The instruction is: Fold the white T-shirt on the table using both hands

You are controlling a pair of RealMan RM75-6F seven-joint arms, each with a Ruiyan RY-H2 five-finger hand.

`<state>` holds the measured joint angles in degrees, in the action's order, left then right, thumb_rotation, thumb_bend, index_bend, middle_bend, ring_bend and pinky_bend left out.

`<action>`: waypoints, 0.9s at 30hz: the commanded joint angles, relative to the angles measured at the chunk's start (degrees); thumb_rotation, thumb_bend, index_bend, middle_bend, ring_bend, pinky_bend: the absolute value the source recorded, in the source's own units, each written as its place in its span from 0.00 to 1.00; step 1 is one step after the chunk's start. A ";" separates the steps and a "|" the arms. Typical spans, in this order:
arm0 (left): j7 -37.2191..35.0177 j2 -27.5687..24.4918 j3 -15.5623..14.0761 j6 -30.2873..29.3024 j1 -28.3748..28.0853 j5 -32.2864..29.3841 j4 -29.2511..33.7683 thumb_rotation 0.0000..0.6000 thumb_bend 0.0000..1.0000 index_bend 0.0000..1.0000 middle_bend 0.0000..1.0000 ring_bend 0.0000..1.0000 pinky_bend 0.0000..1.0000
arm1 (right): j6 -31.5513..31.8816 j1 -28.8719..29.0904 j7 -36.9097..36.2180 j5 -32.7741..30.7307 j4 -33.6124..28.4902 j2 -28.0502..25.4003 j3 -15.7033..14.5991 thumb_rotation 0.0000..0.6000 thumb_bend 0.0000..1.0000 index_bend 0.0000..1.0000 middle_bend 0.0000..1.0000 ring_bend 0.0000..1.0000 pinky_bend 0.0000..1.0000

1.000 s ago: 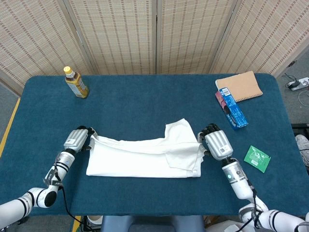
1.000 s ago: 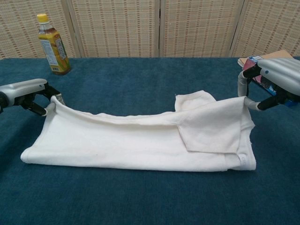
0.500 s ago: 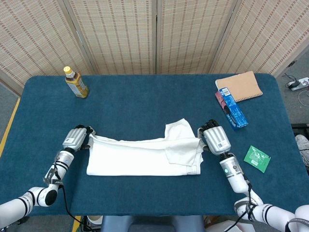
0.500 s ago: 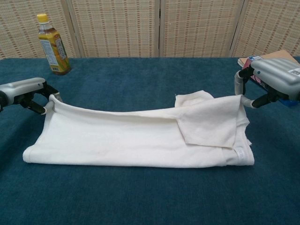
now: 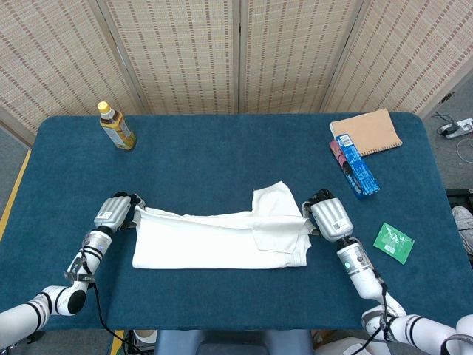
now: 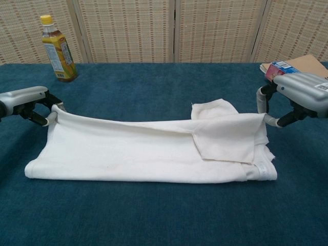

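White T-shirt (image 5: pixel 222 240) lies near-centre on the blue table (image 5: pixel 222 163), folded into a long band, 1 sleeve flap on top at right. Soft, light, limp cloth; it'll sag between grips, so hold at corners/edges. Left hand (image 5: pixel 114 213) pinches the far left corner, right hand (image 5: pixel 329 217) pinches the far right edge, both lifted slightly. Bottle (image 5: pixel 116 126) far left; notebook (image 5: pixel 367 133) and box (image 5: pixel 354 164) far right.

We have two cameras on the table (image 5: pixel 222 140): the head view looks steeply down from above its near edge, taking in the whole top; the chest view sits low and close, facing across — both share the white T-shirt (image 5: pixel 222 237).
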<state>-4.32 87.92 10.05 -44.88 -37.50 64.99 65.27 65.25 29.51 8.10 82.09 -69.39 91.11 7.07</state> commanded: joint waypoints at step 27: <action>-0.69 -3.70 2.58 -9.45 4.37 -0.52 7.39 1.00 0.35 0.00 0.00 0.00 0.02 | -6.95 3.30 8.50 -8.33 -0.22 1.60 2.57 1.00 0.15 0.00 0.12 0.09 0.08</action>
<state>-4.97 85.33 12.46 -53.54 -33.86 64.61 71.23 58.08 32.81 16.34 73.60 -68.90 93.39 9.67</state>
